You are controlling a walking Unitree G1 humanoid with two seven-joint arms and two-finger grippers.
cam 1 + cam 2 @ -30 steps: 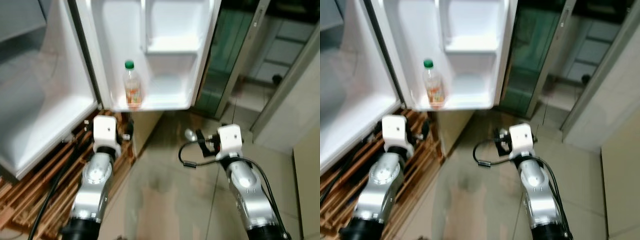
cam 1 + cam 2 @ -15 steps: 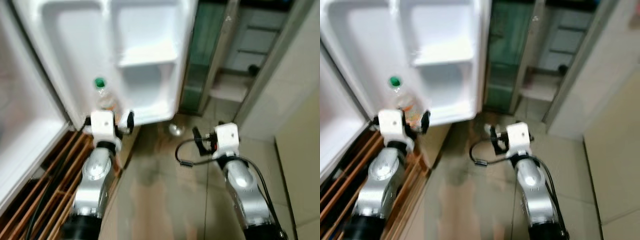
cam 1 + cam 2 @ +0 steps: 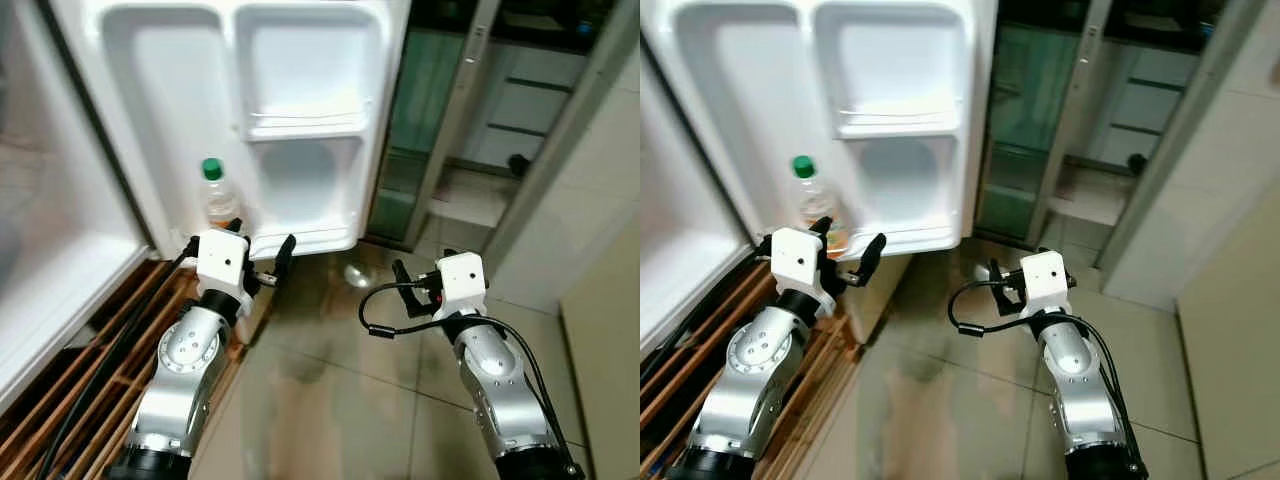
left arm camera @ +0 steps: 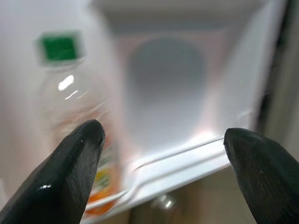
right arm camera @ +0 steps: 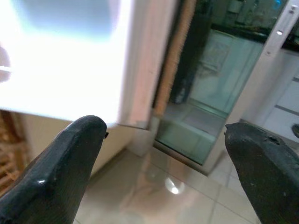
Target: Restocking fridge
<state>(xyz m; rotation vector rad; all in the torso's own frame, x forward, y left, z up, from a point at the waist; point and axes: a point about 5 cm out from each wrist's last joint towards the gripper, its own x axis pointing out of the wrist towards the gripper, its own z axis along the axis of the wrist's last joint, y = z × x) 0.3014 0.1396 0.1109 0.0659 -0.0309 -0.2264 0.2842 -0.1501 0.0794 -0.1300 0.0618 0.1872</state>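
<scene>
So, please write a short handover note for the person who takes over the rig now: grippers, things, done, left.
Left gripper: fingers open, empty, just below the fridge door's lowest shelf.
Right gripper: fingers open, empty, held over the tiled floor.
Bottle with green cap: upright at the left end of that door shelf.
Done: one bottle is in the door.
Left: no other item to stock is in sight; find the next one.

Glossy tiled floor [image 3: 330,400], wooden slats [image 3: 60,390], glass doors [image 3: 430,100]

Both hands [image 3: 262,268] [image 3: 400,285] held out, fingers apart.
</scene>
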